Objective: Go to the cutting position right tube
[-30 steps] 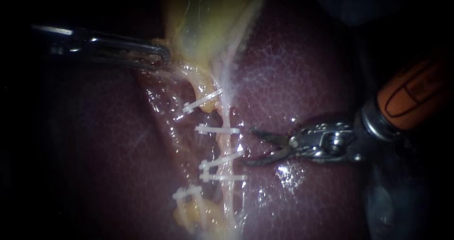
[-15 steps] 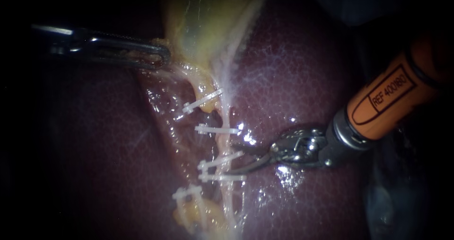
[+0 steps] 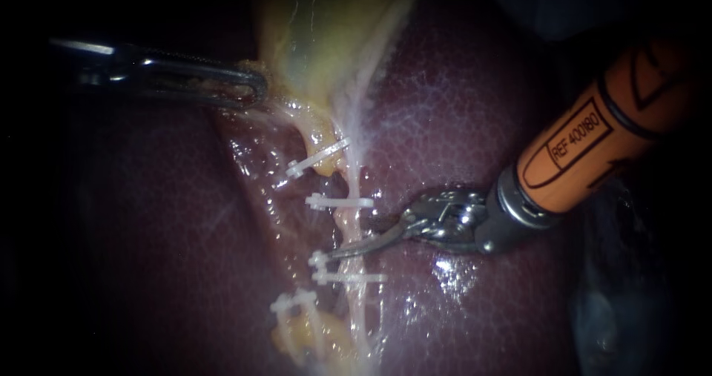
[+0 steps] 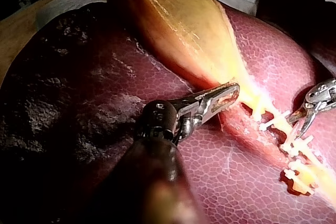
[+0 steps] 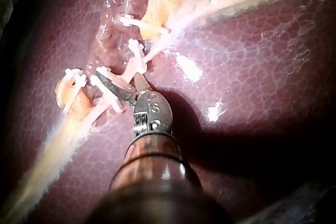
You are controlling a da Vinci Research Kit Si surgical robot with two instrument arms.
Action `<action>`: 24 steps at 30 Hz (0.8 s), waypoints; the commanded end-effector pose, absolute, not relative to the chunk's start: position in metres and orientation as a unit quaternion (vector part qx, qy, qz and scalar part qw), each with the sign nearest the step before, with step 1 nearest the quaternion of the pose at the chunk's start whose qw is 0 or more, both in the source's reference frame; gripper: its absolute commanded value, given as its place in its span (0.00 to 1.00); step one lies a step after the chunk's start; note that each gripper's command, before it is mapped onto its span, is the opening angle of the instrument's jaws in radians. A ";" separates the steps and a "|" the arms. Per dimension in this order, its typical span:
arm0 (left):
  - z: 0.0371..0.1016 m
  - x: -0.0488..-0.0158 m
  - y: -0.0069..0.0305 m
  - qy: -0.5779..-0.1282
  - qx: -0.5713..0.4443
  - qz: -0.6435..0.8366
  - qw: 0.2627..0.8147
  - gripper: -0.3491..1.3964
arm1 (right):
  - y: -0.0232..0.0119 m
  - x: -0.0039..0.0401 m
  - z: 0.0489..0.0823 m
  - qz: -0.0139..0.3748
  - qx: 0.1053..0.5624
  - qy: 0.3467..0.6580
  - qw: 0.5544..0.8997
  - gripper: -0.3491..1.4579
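Note:
The right tube [image 3: 354, 187] is a pale strand running down the liver [image 3: 475, 109], crossed by white clips [image 3: 340, 203] above and below. My right instrument [image 3: 337, 248] comes in on an orange shaft, and its curved blades stand open astride this tube between the upper clip and the lower pair [image 3: 348, 277]. In the right wrist view the right instrument's blades [image 5: 121, 80] fork to either side of the strand. My left instrument [image 3: 248, 87] is shut on the yellow gallbladder [image 3: 326, 42] at its neck; the left wrist view shows that grip [image 4: 226, 95].
A shorter yellowish tube stump with one clip [image 3: 317, 159] lies left of the right tube. Another clipped stump [image 3: 293, 305] sits lower down. Wet, dark red liver surrounds everything. In the left wrist view my right instrument [image 4: 310, 114] reaches into the clips.
My right instrument has moved left across the liver, and its blades now straddle the right tube between the clips. The left instrument and the gallbladder have stayed put.

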State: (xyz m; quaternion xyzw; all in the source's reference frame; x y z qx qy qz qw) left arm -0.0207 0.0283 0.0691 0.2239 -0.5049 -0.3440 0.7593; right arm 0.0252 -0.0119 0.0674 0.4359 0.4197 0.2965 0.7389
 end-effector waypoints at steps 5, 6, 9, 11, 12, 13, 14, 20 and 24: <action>0.0691 -0.0207 0.0283 -0.505 0.224 -0.344 0.759 0.00 | -0.0114 0.0259 0.0681 0.308 0.470 0.437 0.703 0.92; 0.0691 -0.0207 0.0283 -0.505 0.224 -0.344 0.759 0.00 | -0.0113 0.0260 0.0681 0.308 0.476 0.437 0.698 0.92; 0.0692 -0.0208 0.0282 -0.505 0.223 -0.344 0.759 0.00 | -0.0113 0.0266 0.0685 0.311 0.497 0.438 0.681 0.92; 0.0692 -0.0208 0.0282 -0.505 0.223 -0.344 0.759 0.00 | -0.0114 0.0269 0.0686 0.311 0.504 0.440 0.675 0.92; 0.0692 -0.0208 0.0282 -0.505 0.223 -0.344 0.759 0.00 | -0.0115 0.0271 0.0688 0.312 0.508 0.440 0.672 0.92; 0.0692 -0.0208 0.0282 -0.505 0.223 -0.344 0.759 0.00 | -0.0116 0.0273 0.0689 0.309 0.510 0.442 0.670 0.92; 0.0692 -0.0208 0.0282 -0.505 0.223 -0.344 0.759 0.00 | -0.0118 0.0275 0.0690 0.308 0.514 0.443 0.667 0.92; 0.0692 -0.0208 0.0282 -0.505 0.223 -0.344 0.760 0.00 | -0.0123 0.0284 0.0697 0.293 0.535 0.473 0.636 0.90; 0.0692 -0.0208 0.0282 -0.505 0.223 -0.344 0.760 0.00 | -0.0124 0.0290 0.0702 0.279 0.551 0.500 0.607 0.84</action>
